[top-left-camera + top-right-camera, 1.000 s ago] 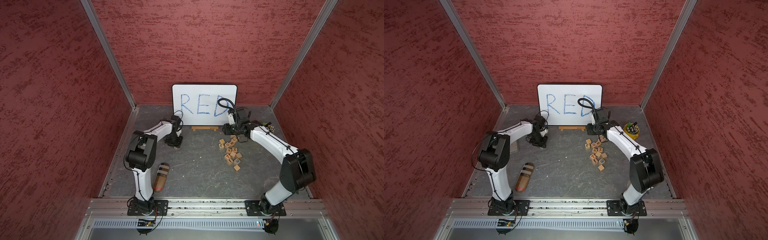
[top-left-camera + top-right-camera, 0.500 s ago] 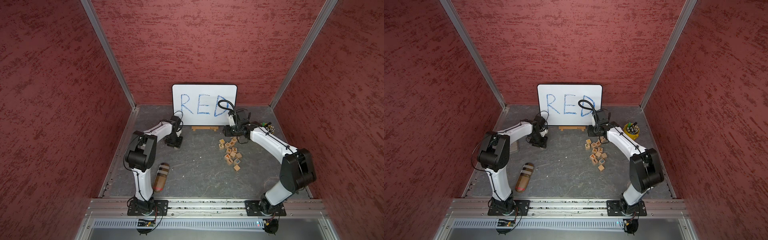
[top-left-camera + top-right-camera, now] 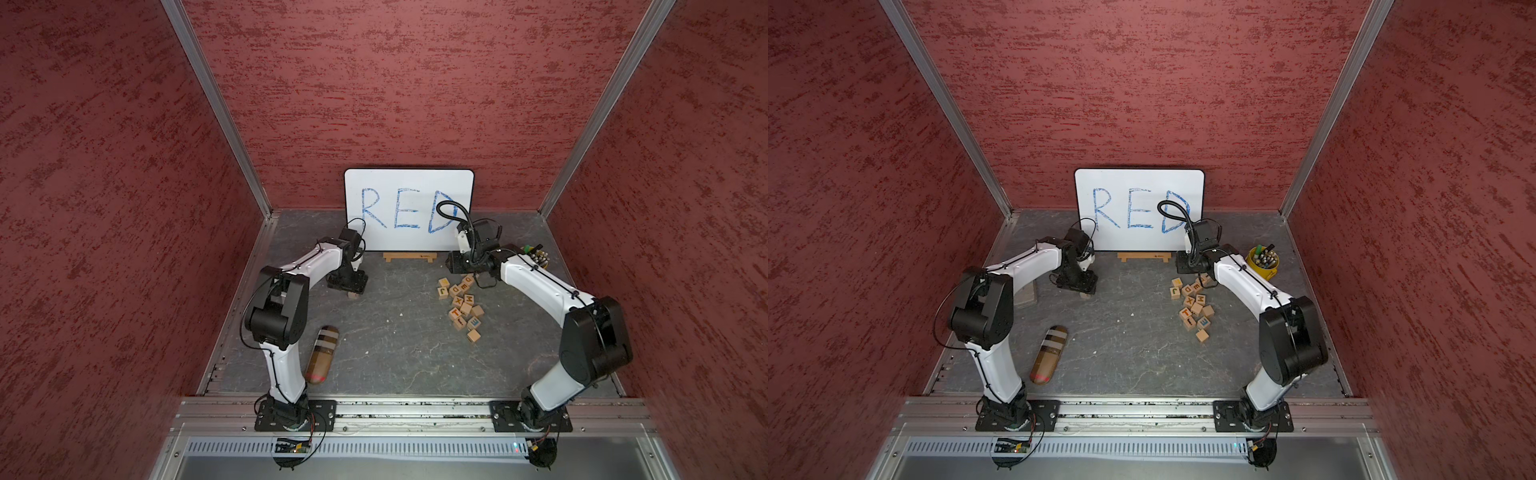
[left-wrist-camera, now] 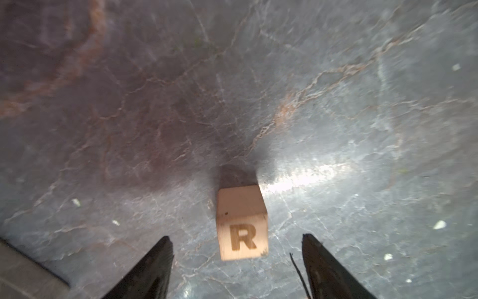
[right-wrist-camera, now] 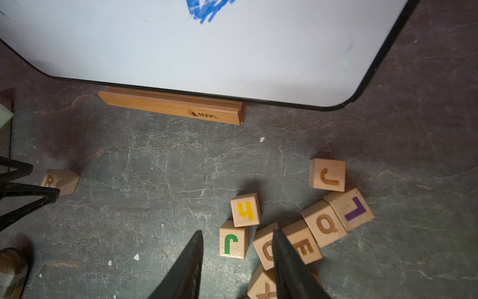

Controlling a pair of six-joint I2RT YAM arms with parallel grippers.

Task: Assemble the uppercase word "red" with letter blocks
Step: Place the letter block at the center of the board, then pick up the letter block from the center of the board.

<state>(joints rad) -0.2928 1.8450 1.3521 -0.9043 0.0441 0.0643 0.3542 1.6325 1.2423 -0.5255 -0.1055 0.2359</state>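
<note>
Nearest to my two bases, a brown striped pouch [image 3: 321,353] lay on the grey floor [image 3: 395,353], just beside my left arm. A little farther in, on the right side, the heap of letter blocks [image 3: 459,301] was spread out, most of them touching one another. My right claw [image 5: 237,231] hovered over the far end of this heap with its two fingers apart and nothing gripped between them. In the right wrist view, one finger covered part of a block with a rounded letter [image 5: 266,249], which I could not read whole. The E block [image 5: 304,247] lay just beside it. On the left side, well apart from the heap, the R block [image 4: 240,207] stood alone on the floor, its R facing the left wrist camera. My left claw [image 4: 236,236] was low over it with the fingers wide apart, one on each side, and neither touched the wood. Behind all this a wooden rack [image 3: 409,257] lay in front of the whiteboard [image 3: 409,195], which stood against the back wall with RED written in blue. A yellow cup of pens [image 3: 1262,264] stood near the far right corner.
</note>
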